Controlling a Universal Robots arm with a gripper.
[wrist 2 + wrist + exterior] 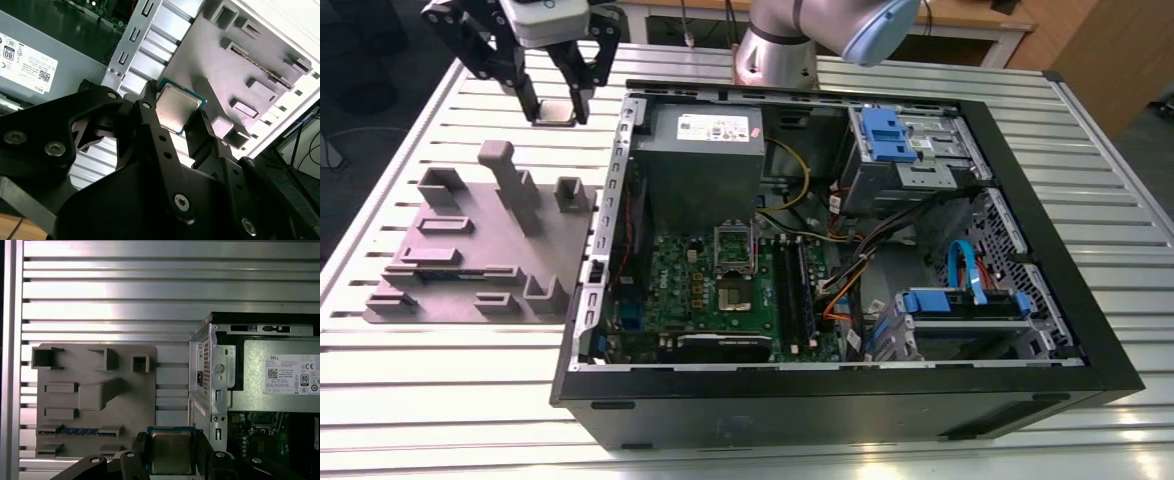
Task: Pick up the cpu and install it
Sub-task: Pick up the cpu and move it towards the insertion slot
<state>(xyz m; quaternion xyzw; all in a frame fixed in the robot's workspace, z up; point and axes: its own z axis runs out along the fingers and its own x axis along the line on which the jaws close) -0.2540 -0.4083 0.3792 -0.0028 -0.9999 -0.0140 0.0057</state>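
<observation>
The gripper (171, 442) clamps the cpu (171, 456) by opposite rim edges, a sound hold for what looks light, stiff and fragile.

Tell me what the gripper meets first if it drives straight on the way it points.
Likely the slatted table between the grey fixture and the computer case, the cpu in the gripper touching first; depth is unclear.
</observation>
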